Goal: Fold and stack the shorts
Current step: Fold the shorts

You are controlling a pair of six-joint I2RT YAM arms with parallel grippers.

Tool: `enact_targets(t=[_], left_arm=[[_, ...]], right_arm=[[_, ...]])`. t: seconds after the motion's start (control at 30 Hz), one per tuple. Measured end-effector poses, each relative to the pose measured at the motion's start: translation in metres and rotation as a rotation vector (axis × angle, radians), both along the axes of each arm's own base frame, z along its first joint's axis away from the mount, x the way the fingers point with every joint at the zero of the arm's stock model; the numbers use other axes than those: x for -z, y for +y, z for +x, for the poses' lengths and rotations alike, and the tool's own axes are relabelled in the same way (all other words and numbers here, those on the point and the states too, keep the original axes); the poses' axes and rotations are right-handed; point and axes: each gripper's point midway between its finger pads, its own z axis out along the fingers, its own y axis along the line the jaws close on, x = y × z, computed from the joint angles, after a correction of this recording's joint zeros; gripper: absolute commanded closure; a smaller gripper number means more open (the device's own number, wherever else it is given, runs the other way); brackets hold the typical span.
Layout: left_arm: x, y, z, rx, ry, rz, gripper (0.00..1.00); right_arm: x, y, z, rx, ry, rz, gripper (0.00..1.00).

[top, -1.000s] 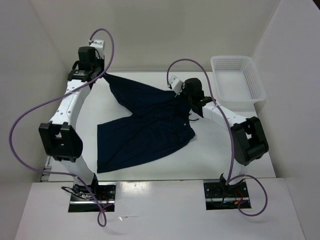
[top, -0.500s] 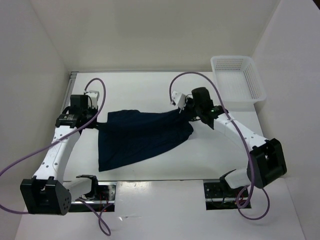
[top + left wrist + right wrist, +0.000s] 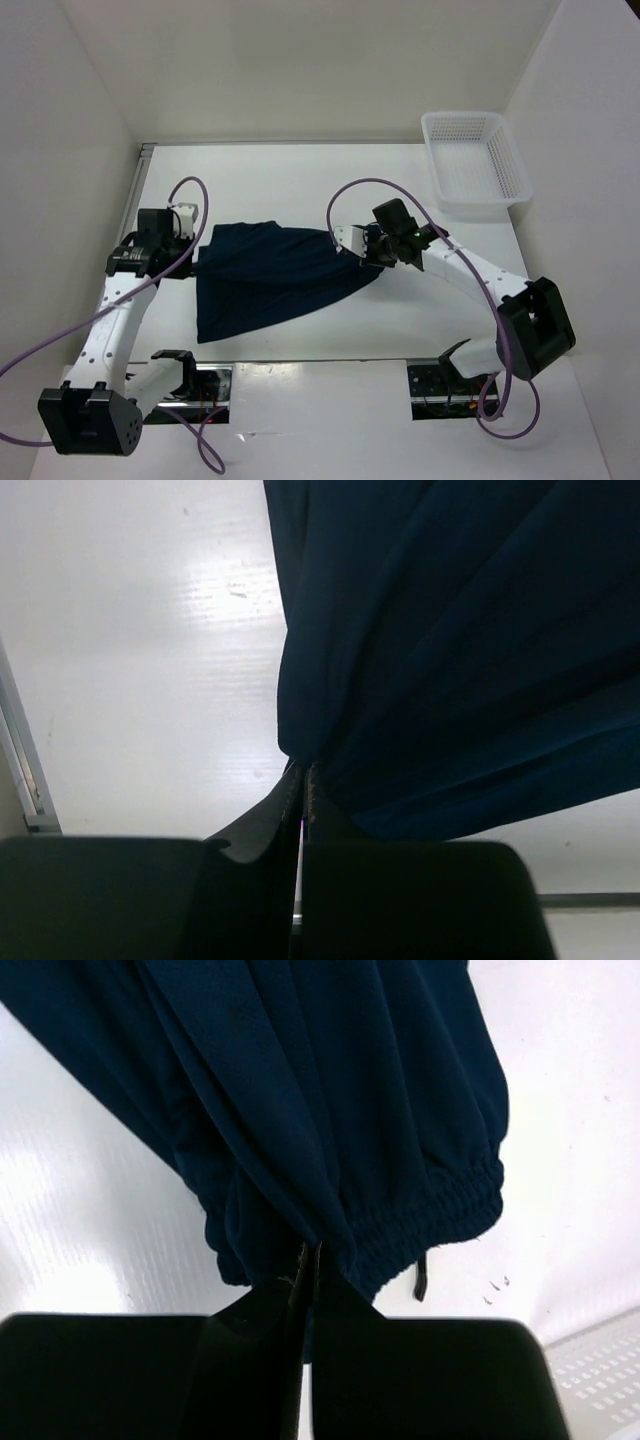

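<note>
The navy shorts (image 3: 272,278) stretch across the white worktop (image 3: 300,180) between the two sets of jaws, with the top edge running unevenly beyond the line from one grip to the other. The fabric spreads on both sides of that line, toward the far side as well as toward the arm bases. The left arm (image 3: 122,312) has its left jaws clenched on a gathered corner of the cloth. In the left wrist view the tips meet with only a thin seam between them, and dark folds fan up and to the right from the pinch. The right arm (image 3: 470,268) has its right jaws clamped on the bunched fabric just below the elastic waistband (image 3: 440,1205), which curves off to the right of the tips. A short end of the dark drawstring (image 3: 421,1282) hangs just right of those jaws. The white mesh basket (image 3: 433,160) stands well beyond the right jaws at the far right corner of the worktop, apart from the shorts.
</note>
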Motion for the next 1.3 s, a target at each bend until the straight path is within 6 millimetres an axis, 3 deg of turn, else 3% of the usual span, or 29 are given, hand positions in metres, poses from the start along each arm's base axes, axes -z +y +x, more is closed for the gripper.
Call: enact_targets(t=[0.1,0.2,0.27,0.4,0.5,0.6,0.8,0.9,1.03,1.1,1.13,1.2,1.23,1.27,1.3], left_arm=[[0.010,0.004,-0.004,-0.014,0.044,0.013,1.00],[0.002,0.013,0.009,-0.050,0.038,0.026,1.00],[-0.021,0.024,0.032,-0.085,-0.025,0.034,1.00],[-0.095,0.042,0.078,-0.135,-0.256,0.044,1.00],[-0.119,0.039,0.076,-0.124,-0.345,0.035,1.00],[-0.097,0.031,0.043,-0.107,-0.284,0.014,1.00],[-0.009,0.008,-0.056,-0.075,0.074,-0.062,1.00],[0.004,-0.001,-0.088,-0.066,0.133,-0.087,1.00],[0.003,-0.008,-0.106,-0.050,0.136,-0.112,0.95],[0.005,-0.010,-0.110,-0.047,0.156,-0.119,0.87],[0.006,-0.010,-0.111,-0.045,0.167,-0.122,0.83],[0.008,-0.010,-0.113,-0.047,0.191,-0.121,0.63],[0.009,-0.009,-0.114,-0.046,0.198,-0.119,0.52],[0.010,-0.009,-0.115,-0.051,0.211,-0.120,0.41],[0.010,-0.009,-0.116,-0.053,0.217,-0.120,0.37]], right_arm=[[-0.001,-0.003,0.007,0.021,-0.033,-0.012,1.00],[-0.010,-0.004,0.027,0.061,-0.121,-0.017,1.00],[-0.021,-0.003,0.045,0.097,-0.190,-0.011,1.00],[-0.054,0.004,0.075,0.145,-0.315,0.031,1.00],[-0.075,0.008,0.085,0.147,-0.369,0.056,1.00],[-0.072,0.005,0.079,0.129,-0.368,0.036,1.00],[-0.027,-0.010,0.046,0.028,-0.264,-0.064,1.00],[-0.003,-0.013,0.028,-0.047,-0.210,-0.112,1.00],[0.020,-0.014,0.010,-0.151,-0.184,-0.178,1.00],[0.026,-0.014,0.005,-0.186,-0.180,-0.199,1.00],[0.027,-0.015,0.004,-0.195,-0.180,-0.206,0.94],[0.026,-0.016,0.005,-0.200,-0.186,-0.218,0.80],[0.027,-0.018,0.005,-0.201,-0.185,-0.227,0.67],[0.027,-0.018,0.004,-0.206,-0.182,-0.233,0.64],[0.028,-0.019,0.002,-0.214,-0.176,-0.240,0.60]])
